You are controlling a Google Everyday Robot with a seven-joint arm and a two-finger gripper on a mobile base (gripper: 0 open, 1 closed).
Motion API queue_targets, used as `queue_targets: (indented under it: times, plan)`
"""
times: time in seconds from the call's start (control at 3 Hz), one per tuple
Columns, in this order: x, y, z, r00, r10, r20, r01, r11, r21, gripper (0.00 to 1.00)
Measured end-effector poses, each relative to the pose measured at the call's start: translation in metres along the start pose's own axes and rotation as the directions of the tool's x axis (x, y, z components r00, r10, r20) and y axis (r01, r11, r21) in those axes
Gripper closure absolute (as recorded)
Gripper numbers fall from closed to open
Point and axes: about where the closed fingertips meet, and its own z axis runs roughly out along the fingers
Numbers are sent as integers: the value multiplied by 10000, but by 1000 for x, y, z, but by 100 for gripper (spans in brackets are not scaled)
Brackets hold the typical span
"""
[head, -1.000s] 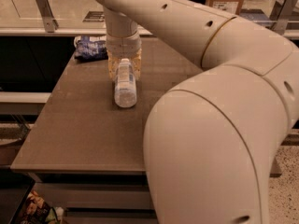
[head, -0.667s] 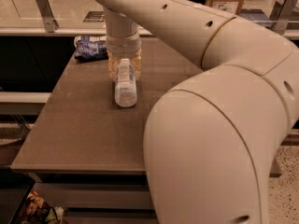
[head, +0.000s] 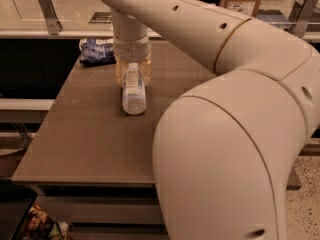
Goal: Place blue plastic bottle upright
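The blue plastic bottle (head: 134,93) is small and clear with a pale label. It lies on its side on the brown table (head: 90,144), its base pointing toward the camera. My gripper (head: 133,73) is down at table level over the bottle's far end, with the bottle's upper part inside it. The bottle's cap is hidden behind the gripper. My large cream arm fills the right and upper part of the view.
A crinkled blue snack bag (head: 96,51) lies at the table's back left corner, just left of the gripper. A counter with a metal bracket (head: 47,6) runs behind the table. Packaged items (head: 42,226) sit on the floor at bottom left.
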Motion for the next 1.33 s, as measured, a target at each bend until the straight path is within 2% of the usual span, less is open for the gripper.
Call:
queue_targets:
  times: [0.33,0.67,1.0,1.33]
  plan:
    - [-7,-8,-7,9982,-182,569,191,9997,-153,100]
    - [-12,-28,-20,9895,-282,1415,332,9989,-334,100]
    - [-15,-49,-35,9732,-290,2283,436,9973,-592,100]
    - [-20,-68,-51,9439,-431,3274,777,9926,-935,100]
